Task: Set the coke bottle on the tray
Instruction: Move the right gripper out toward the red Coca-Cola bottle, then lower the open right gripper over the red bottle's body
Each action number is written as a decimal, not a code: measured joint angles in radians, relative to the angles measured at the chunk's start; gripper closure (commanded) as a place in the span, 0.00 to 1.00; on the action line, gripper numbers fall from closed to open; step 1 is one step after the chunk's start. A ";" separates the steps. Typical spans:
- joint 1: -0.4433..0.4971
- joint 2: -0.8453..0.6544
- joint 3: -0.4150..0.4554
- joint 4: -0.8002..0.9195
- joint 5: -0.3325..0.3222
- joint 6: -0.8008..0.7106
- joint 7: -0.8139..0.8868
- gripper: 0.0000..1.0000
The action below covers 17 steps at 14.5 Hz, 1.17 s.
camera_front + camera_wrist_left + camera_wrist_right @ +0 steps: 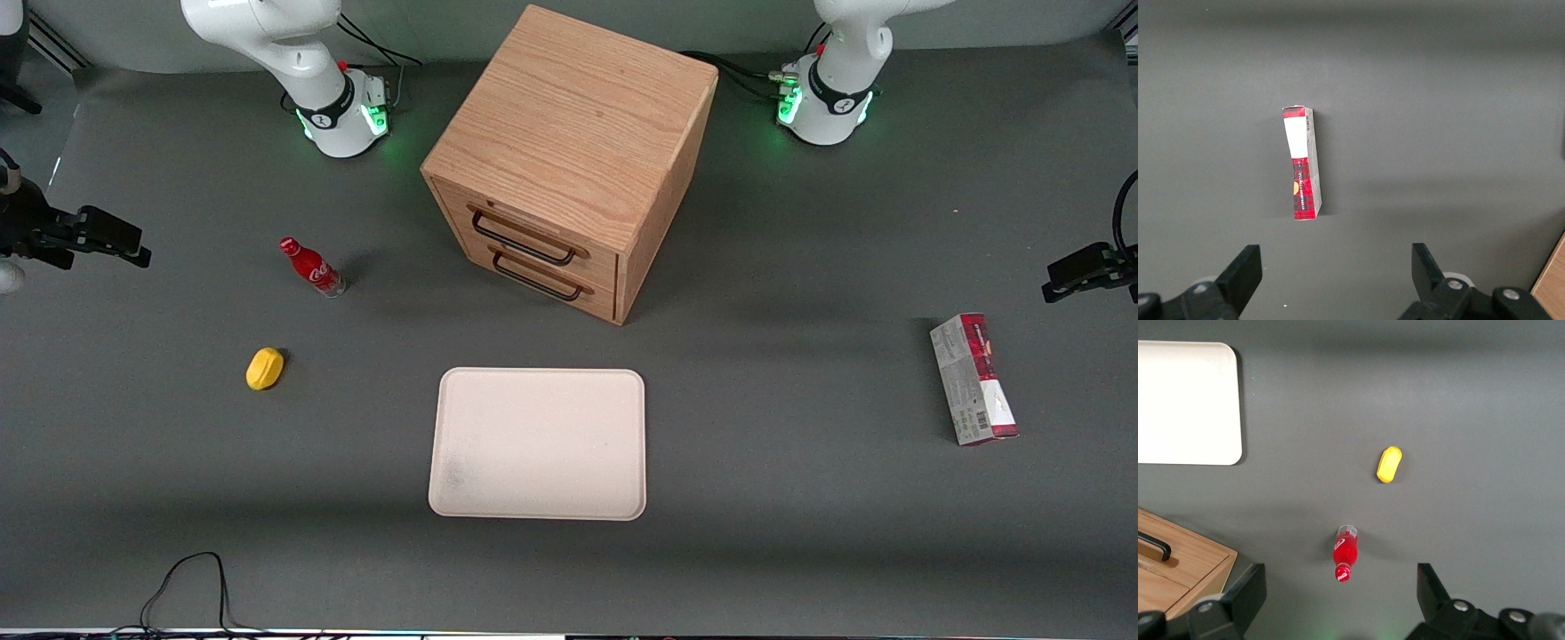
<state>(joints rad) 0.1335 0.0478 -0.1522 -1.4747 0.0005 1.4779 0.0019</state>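
Under the spread hand (1341, 603), coke bottle (1345, 553) stands upright.

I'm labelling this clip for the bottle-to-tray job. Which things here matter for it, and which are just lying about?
For the job:
small red coke bottle, standing on the table
flat cream-pink tray, bare
right arm's claw, open, high at the working arm's end of the table

Lying about:
yellow oval object
wooden drawer cabinet
red-and-grey carton

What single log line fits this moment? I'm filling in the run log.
phase: pre-grasp | gripper: open, high above table | coke bottle: on table, untouched | tray: holds nothing
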 measured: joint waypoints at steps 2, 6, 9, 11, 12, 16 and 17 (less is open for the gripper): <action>0.000 0.002 0.000 0.000 0.000 0.003 0.000 0.00; 0.000 0.007 -0.001 -0.014 0.000 0.002 0.000 0.00; 0.000 0.001 -0.001 -0.075 0.000 -0.002 0.000 0.00; 0.000 -0.027 -0.001 -0.179 0.000 0.050 0.000 0.00; 0.000 -0.054 -0.001 -0.257 0.001 0.105 0.000 0.00; 0.014 -0.203 0.007 -0.623 0.001 0.351 0.000 0.00; 0.016 -0.232 0.012 -0.697 0.001 0.398 0.000 0.00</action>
<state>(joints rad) 0.1499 -0.1843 -0.1399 -2.1720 0.0012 1.8760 0.0017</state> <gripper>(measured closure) 0.000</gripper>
